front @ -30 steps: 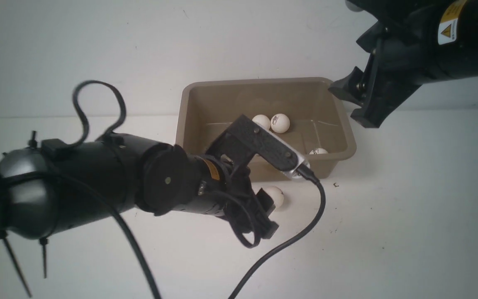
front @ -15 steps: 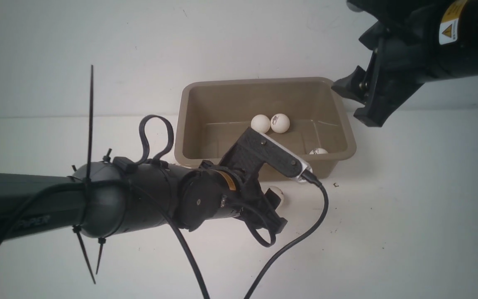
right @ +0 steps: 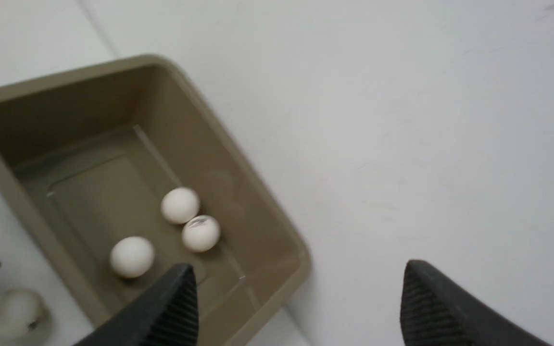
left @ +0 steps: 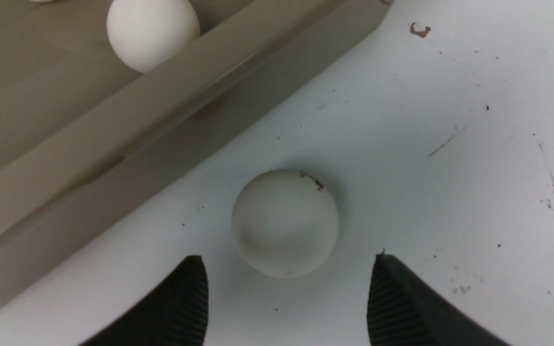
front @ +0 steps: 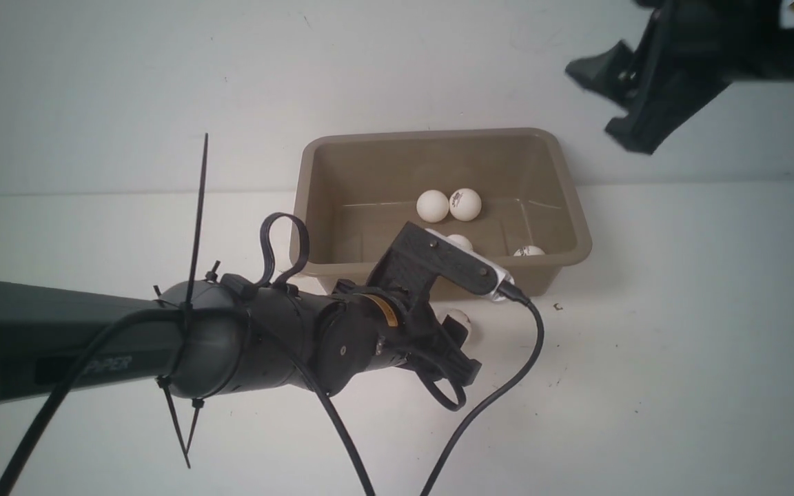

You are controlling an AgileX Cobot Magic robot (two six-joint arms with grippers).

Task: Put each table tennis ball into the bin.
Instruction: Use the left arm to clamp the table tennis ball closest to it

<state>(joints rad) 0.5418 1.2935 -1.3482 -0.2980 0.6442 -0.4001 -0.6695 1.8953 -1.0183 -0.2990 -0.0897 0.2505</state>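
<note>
Front view: four table tennis balls [front: 465, 204] inside the bin [front: 431, 134], two touching near the far wall, two nearer the front wall; a fifth ball [front: 457, 319] out on the white table [front: 679, 344], just beside the bin's front wall, partly hidden behind the left gripper [front: 457, 348]; right gripper [front: 607, 103] high up, beyond the bin's right end, holding nothing.

Left wrist view: left gripper low over the table, jaws apart and empty; fifth ball at the mouth of the gap, touching neither of the fingertips [left: 188, 298]; bin wall near it.

Right wrist view: right gripper spread wide, empty; three balls showing in the bin; fifth ball blurred outside its wall.
</note>
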